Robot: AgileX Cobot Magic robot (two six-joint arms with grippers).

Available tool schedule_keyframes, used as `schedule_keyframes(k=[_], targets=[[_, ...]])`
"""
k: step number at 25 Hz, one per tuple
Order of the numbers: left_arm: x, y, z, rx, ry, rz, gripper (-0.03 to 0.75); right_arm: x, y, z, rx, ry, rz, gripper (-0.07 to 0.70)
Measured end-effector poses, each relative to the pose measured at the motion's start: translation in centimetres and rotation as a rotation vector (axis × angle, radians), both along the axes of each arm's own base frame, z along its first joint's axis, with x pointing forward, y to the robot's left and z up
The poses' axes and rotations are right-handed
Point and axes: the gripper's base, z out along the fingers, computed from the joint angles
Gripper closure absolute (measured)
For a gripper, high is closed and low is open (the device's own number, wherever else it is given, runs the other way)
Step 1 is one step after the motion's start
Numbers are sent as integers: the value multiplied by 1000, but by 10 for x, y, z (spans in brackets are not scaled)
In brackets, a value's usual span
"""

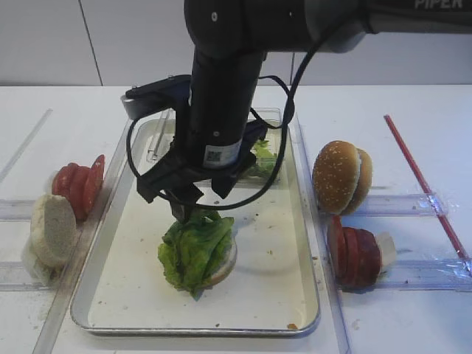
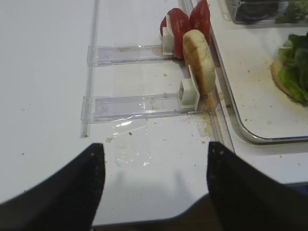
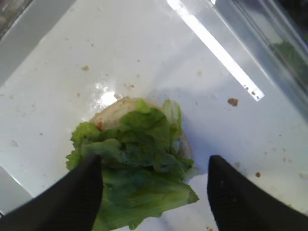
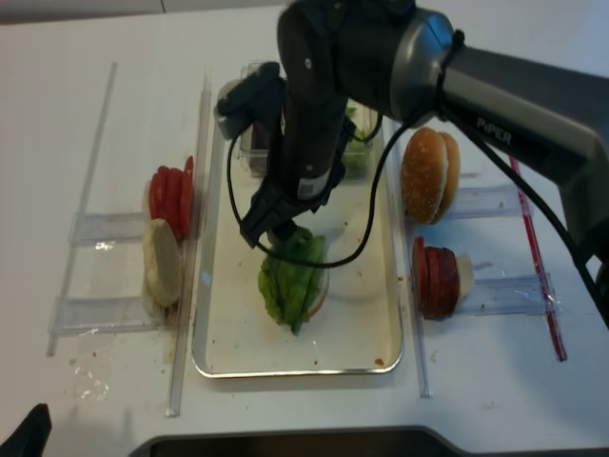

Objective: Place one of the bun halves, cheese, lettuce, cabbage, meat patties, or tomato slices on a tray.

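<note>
A bunch of green frilly lettuce (image 1: 193,249) lies on a pale bun half (image 1: 227,267) in the middle of the metal tray (image 1: 273,295). My right gripper (image 1: 184,212) hangs just above the lettuce's far edge. In the right wrist view the right gripper (image 3: 154,159) is open, its black fingers standing either side of the lettuce (image 3: 139,192) and apart from it, with the bun half (image 3: 113,111) showing beyond. My left gripper (image 2: 155,146) is open over bare table near the front edge, left of the tray (image 2: 250,137), and holds nothing.
Tomato slices (image 1: 77,184) and a bun half (image 1: 51,228) stand in clear racks left of the tray. Sesame bun domes (image 1: 339,177) and meat patties (image 1: 354,254) stand on the right. A clear box (image 1: 262,158) of greens sits at the tray's back. A red straw (image 1: 420,181) lies far right.
</note>
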Motion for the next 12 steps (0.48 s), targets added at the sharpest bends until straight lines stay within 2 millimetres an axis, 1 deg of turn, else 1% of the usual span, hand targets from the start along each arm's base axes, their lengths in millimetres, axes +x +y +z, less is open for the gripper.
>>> schedule_keyframes(k=[4, 9, 12], targets=[[0, 0, 0, 0, 0, 0, 295, 2, 2, 20, 6, -10, 14, 144], [0, 0, 0, 0, 0, 0, 296, 8, 8, 48, 64, -76, 17, 144], [0, 0, 0, 0, 0, 0, 295, 10, 9, 59, 88, -103, 17, 144]])
